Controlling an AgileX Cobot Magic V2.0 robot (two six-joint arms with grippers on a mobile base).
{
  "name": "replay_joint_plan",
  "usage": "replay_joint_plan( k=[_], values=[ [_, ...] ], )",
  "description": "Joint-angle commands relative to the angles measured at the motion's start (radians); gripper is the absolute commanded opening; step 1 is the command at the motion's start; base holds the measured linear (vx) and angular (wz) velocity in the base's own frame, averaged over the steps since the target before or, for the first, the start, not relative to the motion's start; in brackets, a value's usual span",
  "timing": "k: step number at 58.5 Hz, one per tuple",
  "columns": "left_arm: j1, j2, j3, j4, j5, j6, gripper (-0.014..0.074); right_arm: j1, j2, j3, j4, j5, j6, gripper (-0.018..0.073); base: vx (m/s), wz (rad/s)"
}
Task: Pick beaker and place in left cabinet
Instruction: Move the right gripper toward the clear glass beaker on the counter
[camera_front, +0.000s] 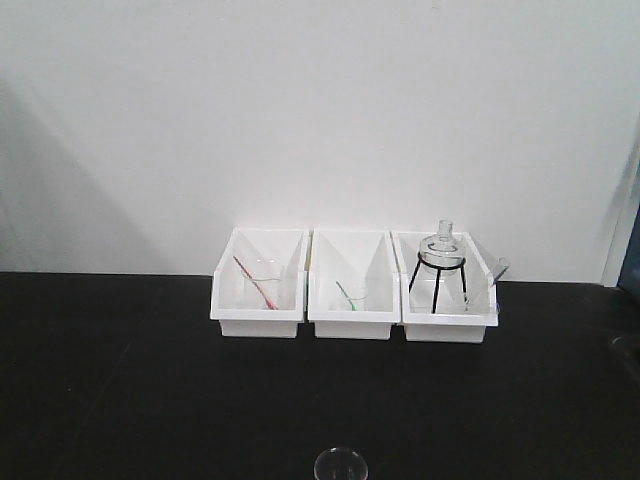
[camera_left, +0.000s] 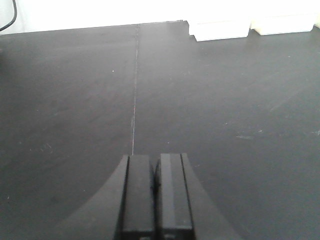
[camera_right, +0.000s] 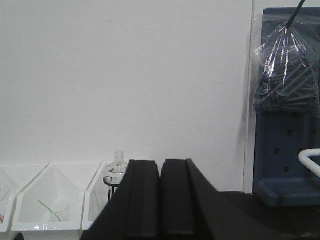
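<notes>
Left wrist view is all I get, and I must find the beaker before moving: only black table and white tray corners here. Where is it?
Observer: In the front view the beaker stands on the table, in front of the middle tray, at the picture's bottom edge.
Operator: What could I mistake for it?
Observer: A round flask sits in the right tray.
Operator: Is the right arm free?
Observer: The right fingers are shut with nothing between them.

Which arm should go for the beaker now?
Probably left: the beaker sits central, the left end effector points down at the table, and the right end effector faces the wall.
</notes>
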Motion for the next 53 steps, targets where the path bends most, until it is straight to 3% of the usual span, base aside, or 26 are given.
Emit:
replay_joint_plan(
  k=[1, 22, 31, 38, 43, 47, 53],
  values=[
    [0.001, -0.011, -0.012, 0.0, -0.075, -0.004, 0.0004, -0.004, -0.002, -0.04, 0.003, -0.091, -0.006, 0.0186, 0.0, 0.0],
    [0.001, -0.011, -0.012, 0.0, -0.075, -0.004, 0.0004, -0.004, -0.002, -0.04, 0.006, -0.094, -0.006, 0.0701, 0.0, 0.0],
    [0.001, -0.011, -0.012, 0.0, -0.075, -0.004, 0.0004, -0.004, -0.002, -0.04, 0.005, -0.121, 0.048, 0.0727, 0.0, 0.0],
    [0.001, -0.011, -0.012, 0.0, -0.075, -0.004, 0.0004, -0.003, 0.053, -0.04, -0.029, -0.221, 0.089, 0.0713, 0.0, 0.0],
    [0.001, -0.011, -0.012, 0.0, -0.075, -0.004, 0.0004, -0.003, 0.129, -0.04, -0.13, -0.28, 0.181, 0.0696, 0.0, 0.0],
    [0.001, -0.011, -0.012, 0.0, -0.075, -0.004, 0.0004, -0.003, 0.211, -0.04, -0.28, -0.342, 0.271, 0.0674, 0.0, 0.0],
    [0.001, -0.011, -0.012, 0.0, -0.075, -0.004, 0.0004, -0.003, 0.334, -0.04, -0.608, -0.477, 0.413, 0.0638, 0.0, 0.0]
  ],
)
